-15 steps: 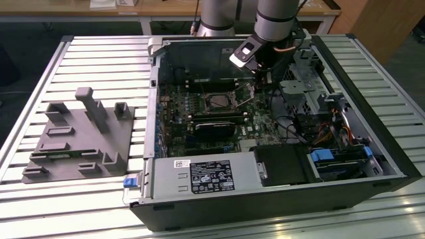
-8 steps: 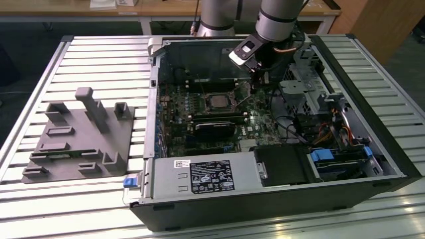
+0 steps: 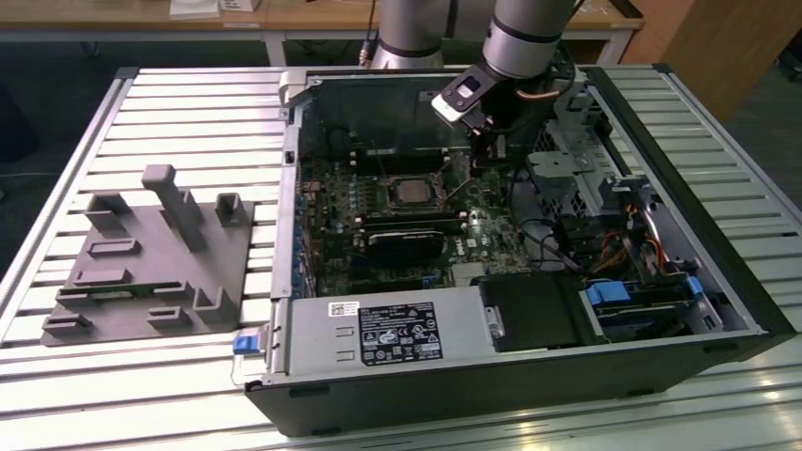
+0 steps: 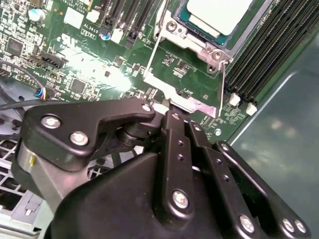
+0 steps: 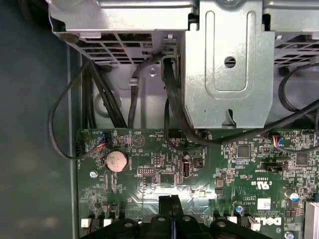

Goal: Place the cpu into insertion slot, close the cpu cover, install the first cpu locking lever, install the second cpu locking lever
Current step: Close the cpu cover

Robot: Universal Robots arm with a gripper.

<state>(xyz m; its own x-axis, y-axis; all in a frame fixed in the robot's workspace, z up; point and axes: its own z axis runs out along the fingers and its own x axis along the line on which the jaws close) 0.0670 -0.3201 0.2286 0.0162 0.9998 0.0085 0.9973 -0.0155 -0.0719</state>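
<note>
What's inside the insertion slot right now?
The cpu, its silvery top showing with the cpu cover open. Whatever lies beneath it is covered.

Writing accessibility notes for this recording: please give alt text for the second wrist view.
The black gripper, fingers together, has its tips at a silvery tab on a green motherboard. Just past the tab, the cpu lies silvery top up inside a metal frame, with a thin wire lever along the frame's side.
</note>
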